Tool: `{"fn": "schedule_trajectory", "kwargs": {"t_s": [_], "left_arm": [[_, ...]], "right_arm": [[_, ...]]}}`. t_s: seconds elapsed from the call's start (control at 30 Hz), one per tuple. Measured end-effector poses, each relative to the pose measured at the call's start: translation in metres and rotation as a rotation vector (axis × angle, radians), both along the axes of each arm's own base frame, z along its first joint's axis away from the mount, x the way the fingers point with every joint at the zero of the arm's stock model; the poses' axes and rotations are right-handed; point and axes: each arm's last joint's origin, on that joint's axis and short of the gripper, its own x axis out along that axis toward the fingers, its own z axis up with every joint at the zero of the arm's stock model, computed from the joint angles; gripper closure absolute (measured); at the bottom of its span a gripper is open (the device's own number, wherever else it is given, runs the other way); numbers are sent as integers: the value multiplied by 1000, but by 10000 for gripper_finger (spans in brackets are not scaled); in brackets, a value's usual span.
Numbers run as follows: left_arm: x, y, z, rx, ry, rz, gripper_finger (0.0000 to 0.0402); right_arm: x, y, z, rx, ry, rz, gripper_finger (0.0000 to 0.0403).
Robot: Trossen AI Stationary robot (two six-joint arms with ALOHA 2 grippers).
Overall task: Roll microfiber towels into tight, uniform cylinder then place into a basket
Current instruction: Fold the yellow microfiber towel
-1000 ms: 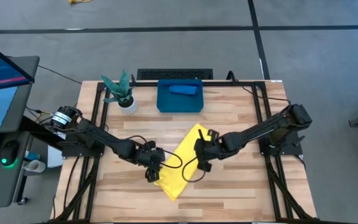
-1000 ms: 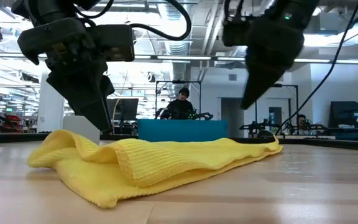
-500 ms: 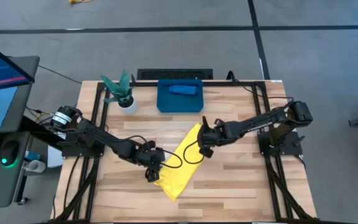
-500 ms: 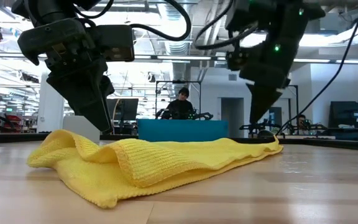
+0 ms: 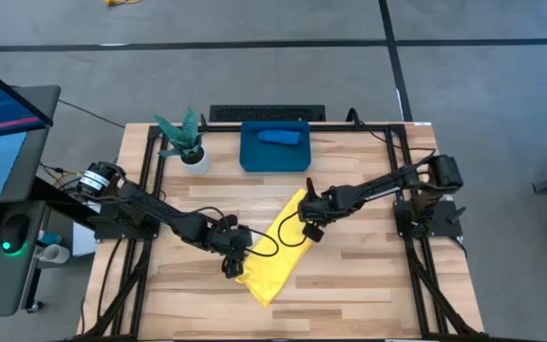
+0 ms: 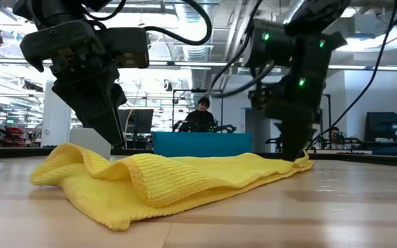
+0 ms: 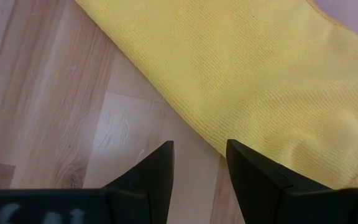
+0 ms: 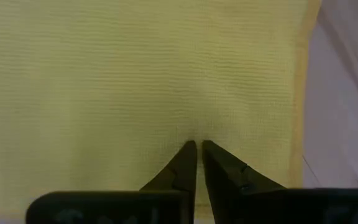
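The counter (image 5: 368,275) carried the basket (image 5: 251,158) at its back; the yellow towel (image 5: 275,249) lay folded mid-counter, apparently awaiting rolling. Left gripper (image 7: 199,163) hovered beside its edge, jaws spread; right gripper (image 8: 197,148), jaws nearly together, pressed its far end

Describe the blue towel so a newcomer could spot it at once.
Find the wooden table and go to its far edge, where the teal basket sits beside a white plant pot. The blue towel lies rolled inside it, unlike the yellow towel lying loose mid-table.
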Motion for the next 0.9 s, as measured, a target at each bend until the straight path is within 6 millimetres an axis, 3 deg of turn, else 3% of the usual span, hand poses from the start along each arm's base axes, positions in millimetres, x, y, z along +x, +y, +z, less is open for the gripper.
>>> {"fn": "schedule_trajectory", "kwargs": {"t_s": [0.2,0.5,0.9], "left_arm": [[0,0,0,1,4,0,262],[0,0,0,12,4,-18,262],[4,13,1,255,-20,-174,262]], "right_arm": [[3,-5,-6,-2,16,-11,349],[16,-29,-6,-44,-85,86,349],[23,-33,-5,-67,-144,168,349]]}}
